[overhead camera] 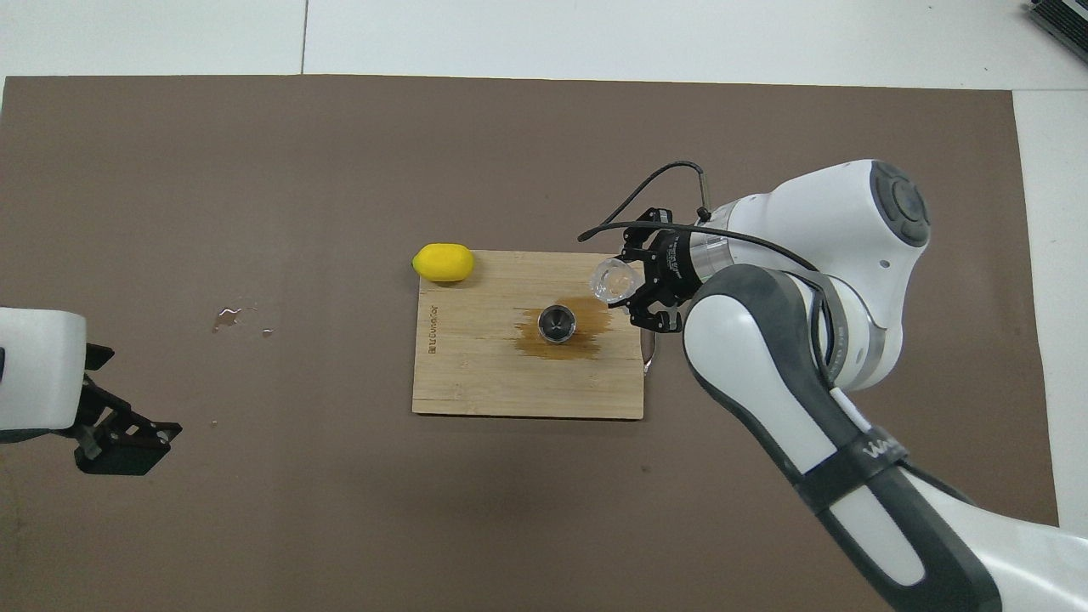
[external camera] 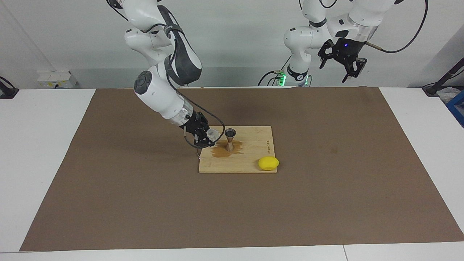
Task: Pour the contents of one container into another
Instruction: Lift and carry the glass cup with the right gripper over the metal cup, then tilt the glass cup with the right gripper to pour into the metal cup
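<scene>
In the facing view the right gripper (external camera: pixel 207 137) is clamped on the clear cup (external camera: pixel 214 135), held tilted over the end of the wooden board (external camera: pixel 250 165) toward the right arm's end of the table, just beside the metal jigger (external camera: pixel 230 139); the jigger stands upright on the board in a brownish wet stain (external camera: pixel 222 151); a yellow lemon (external camera: pixel 268 163) lies at the board's corner farther from the robots, toward the left arm's end; the left gripper (external camera: pixel 343 63) hangs high above the brown mat (external camera: pixel 145 203), its jaws apart, holding nothing. In the overhead view the cup (overhead camera: pixel 614 278) shows in the right gripper (overhead camera: pixel 636 285) over the board's (overhead camera: pixel 510 391) edge, close to the jigger (overhead camera: pixel 557 324) but apart from it; the lemon (overhead camera: pixel 443 262) touches the board's corner; small water drops (overhead camera: pixel 229 317) lie on the mat (overhead camera: pixel 255 170); the left gripper (overhead camera: pixel 119 438) shows only in part at the frame's edge.
</scene>
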Robot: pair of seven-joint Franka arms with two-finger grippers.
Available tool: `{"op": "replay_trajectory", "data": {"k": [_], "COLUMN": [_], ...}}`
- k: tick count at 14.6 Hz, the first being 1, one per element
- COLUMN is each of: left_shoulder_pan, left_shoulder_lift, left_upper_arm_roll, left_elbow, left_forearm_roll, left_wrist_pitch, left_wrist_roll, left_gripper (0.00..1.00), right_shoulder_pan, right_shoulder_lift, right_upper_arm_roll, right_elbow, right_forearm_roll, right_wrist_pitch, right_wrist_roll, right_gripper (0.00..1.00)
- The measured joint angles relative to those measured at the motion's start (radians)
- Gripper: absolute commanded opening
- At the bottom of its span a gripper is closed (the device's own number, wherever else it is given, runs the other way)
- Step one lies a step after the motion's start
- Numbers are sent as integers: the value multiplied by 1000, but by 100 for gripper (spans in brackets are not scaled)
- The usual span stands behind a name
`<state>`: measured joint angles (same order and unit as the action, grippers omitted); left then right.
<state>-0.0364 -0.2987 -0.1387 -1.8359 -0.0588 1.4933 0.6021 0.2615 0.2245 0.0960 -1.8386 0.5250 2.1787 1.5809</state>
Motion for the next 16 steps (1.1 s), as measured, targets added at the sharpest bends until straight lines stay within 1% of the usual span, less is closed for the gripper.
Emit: {"op": "replay_trajectory", "data": {"k": [3,7,10,16], "left_shoulder_pan": [2,7,47,59], "left_shoulder_lift": [-10,-10,-12,-22], "left_upper_arm_roll": [2,17,21,14], "left_elbow": [-6,-6,-4,-3], "left_forearm_roll": [1,3,5,5], "left_wrist_pitch": [1,2,4,3], "left_wrist_roll": [-91,-105,-108,-108], "left_gripper": [100,100,100,100], "right_shoulder_pan": [48,116,149,177], "right_shoulder_lift": [0,0,0,0], "right_upper_arm_roll": [0,0,0,1], "right_elbow": [19,20,21,50], "right_forearm_roll": [-119,-301,-438,-594], "right_wrist_pitch": [0,-6,-30,-73], "right_wrist_roll": [69,105,117,117], "right_gripper": [0,0,0,0]}}
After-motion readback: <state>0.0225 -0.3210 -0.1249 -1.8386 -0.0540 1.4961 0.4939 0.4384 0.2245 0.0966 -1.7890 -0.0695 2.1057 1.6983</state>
